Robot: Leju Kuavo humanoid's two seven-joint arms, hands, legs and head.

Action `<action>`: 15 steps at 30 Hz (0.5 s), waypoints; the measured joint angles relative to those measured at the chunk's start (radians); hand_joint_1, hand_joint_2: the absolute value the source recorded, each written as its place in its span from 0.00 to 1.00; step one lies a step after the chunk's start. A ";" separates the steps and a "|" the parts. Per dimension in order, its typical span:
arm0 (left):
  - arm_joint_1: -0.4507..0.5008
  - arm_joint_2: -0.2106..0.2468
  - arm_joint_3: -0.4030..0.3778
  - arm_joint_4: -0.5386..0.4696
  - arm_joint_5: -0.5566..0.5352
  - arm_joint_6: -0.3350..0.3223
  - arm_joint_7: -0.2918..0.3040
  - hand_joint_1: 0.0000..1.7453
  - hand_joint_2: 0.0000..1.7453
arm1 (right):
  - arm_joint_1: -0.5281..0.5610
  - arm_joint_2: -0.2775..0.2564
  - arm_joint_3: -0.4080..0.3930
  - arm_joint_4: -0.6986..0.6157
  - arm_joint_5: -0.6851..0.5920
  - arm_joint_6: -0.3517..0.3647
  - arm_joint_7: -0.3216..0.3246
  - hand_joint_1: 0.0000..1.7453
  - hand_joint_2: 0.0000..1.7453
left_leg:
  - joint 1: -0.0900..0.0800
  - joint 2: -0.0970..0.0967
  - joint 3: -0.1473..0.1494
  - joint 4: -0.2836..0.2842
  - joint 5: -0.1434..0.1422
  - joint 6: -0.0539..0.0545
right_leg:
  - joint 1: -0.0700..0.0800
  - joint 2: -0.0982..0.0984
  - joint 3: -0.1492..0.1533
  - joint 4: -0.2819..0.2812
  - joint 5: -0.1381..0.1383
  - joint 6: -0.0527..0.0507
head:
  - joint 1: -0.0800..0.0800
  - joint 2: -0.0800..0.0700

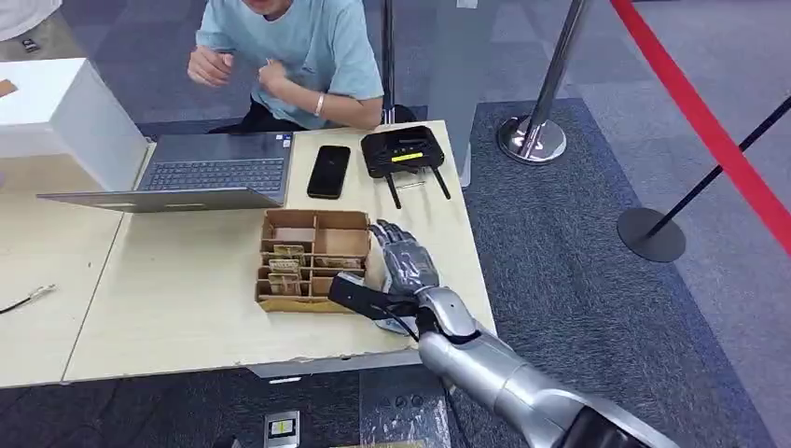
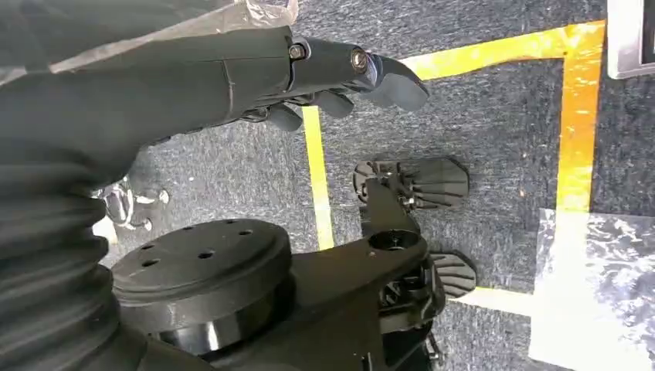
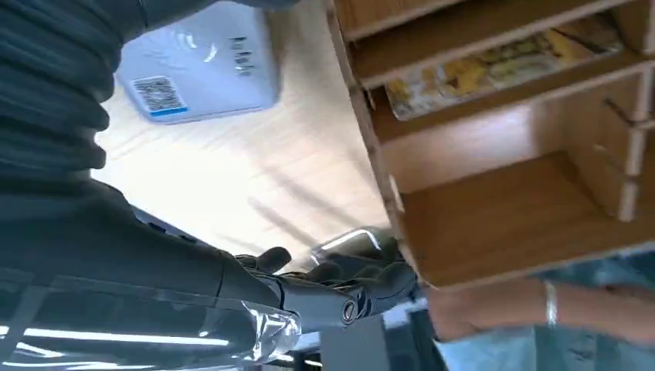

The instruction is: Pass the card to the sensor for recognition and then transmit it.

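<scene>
One pale sensor (image 3: 193,69) lies flat, label up, long axis unclear, on the wooden table (image 1: 177,308) beside the cardboard box (image 1: 312,259); right hand (image 1: 403,261) empty, fingers apart

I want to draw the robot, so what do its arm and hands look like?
The right arm is shiny silver metal with rounded sections. Its robot hand is grey with darker, jointed fingers. A black box with a thin black cable sits at the wrist. The left robot hand has a grey ribbed cover, clear plastic wrap and small silver screws.

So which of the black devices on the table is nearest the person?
The router, the one with a yellow strip and two antennas; the phone lies flat beside it, slightly further from the person.
</scene>
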 joint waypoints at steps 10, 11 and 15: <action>0.016 -0.001 -0.008 0.000 0.005 -0.006 0.005 0.00 1.00 | -0.048 0.013 0.014 -0.071 0.124 -0.076 0.074 0.00 1.00 | 0.000 0.000 0.000 0.000 0.000 0.000 | 0.000 0.000 0.000 0.000 0.000 0.000 | 0.000 0.000; 0.016 -0.002 -0.009 0.000 0.005 -0.006 0.004 0.00 1.00 | -0.052 0.012 0.015 -0.085 0.133 -0.075 0.078 0.00 1.00 | 0.000 0.000 0.000 0.000 0.000 0.000 | 0.000 0.000 0.000 0.000 0.000 0.000 | 0.000 0.000; 0.017 -0.004 -0.015 0.000 0.006 -0.008 0.000 0.00 1.00 | -0.064 0.005 0.017 -0.152 0.177 -0.044 0.100 0.00 1.00 | 0.000 0.000 0.000 0.000 0.000 0.000 | 0.000 0.000 0.000 0.000 0.000 0.000 | 0.000 0.000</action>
